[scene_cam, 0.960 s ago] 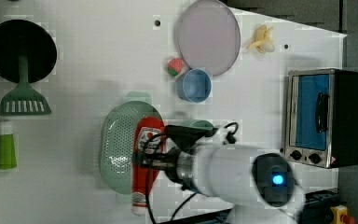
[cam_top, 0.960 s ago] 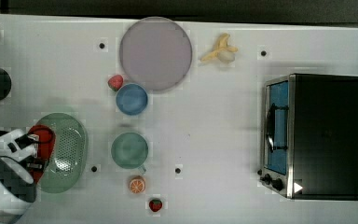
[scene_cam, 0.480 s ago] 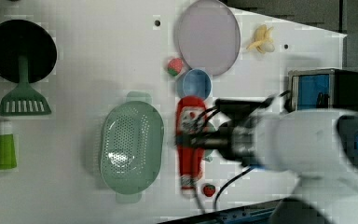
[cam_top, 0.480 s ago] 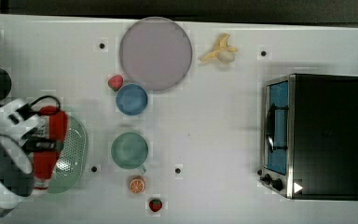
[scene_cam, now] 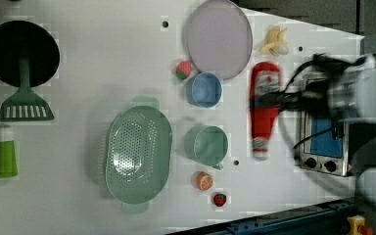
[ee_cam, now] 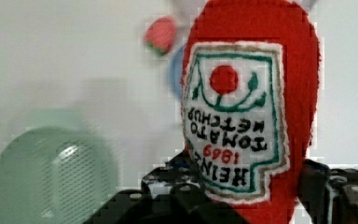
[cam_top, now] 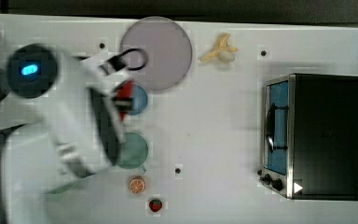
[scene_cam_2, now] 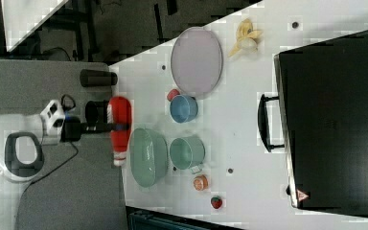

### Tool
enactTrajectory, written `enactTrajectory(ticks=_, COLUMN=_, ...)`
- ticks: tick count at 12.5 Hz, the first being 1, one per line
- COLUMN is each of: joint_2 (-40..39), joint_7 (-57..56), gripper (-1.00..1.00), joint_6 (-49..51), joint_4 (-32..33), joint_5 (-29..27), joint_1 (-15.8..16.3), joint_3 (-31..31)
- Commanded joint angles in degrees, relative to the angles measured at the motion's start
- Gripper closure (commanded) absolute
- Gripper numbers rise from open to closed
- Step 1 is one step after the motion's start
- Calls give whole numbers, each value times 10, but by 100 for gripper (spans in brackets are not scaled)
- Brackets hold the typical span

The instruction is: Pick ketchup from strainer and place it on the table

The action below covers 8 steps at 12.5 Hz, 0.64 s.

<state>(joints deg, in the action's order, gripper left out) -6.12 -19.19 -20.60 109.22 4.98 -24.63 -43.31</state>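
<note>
The ketchup, a red bottle with a white label, hangs in the air above the table, and my gripper is shut on its middle. In the left view it lies to the right of the cups, cap pointing down the picture. The wrist view has the ketchup close up between my fingers. The pale green strainer stands with nothing in it, well apart from the bottle; it also appears as the strainer in the right view. In the top view my arm covers most of the ketchup.
A lilac plate, a blue cup and a green cup stand beside the strainer. A toaster oven fills the top view's right. A banana, an orange slice and a strawberry lie about.
The ketchup has left the strainer in my gripper and travelled rightwards in the left view, past the cups. The arm has swung with it, and the strainer now lies bare.
</note>
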Motion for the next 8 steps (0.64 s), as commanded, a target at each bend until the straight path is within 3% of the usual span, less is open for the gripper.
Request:
enactTrajectory(ticks=1, joint_2=11, joint_7=-124, gripper=-13, joint_6=3, joint_4=-14, joint_5=-2, joint_1=-38, joint_3=55)
enactTrajectory(ticks=5, joint_2=7, joint_7=-143, gripper=-13, joint_6=-7, joint_4=19, joint_5=-2, joint_1=-46, joint_3=140)
enactTrajectory(ticks=8, joint_2=7, joint_7=-143, gripper=-13, joint_6=-74, joint_4=78, joint_5=-2, joint_1=-47, joint_3=179)
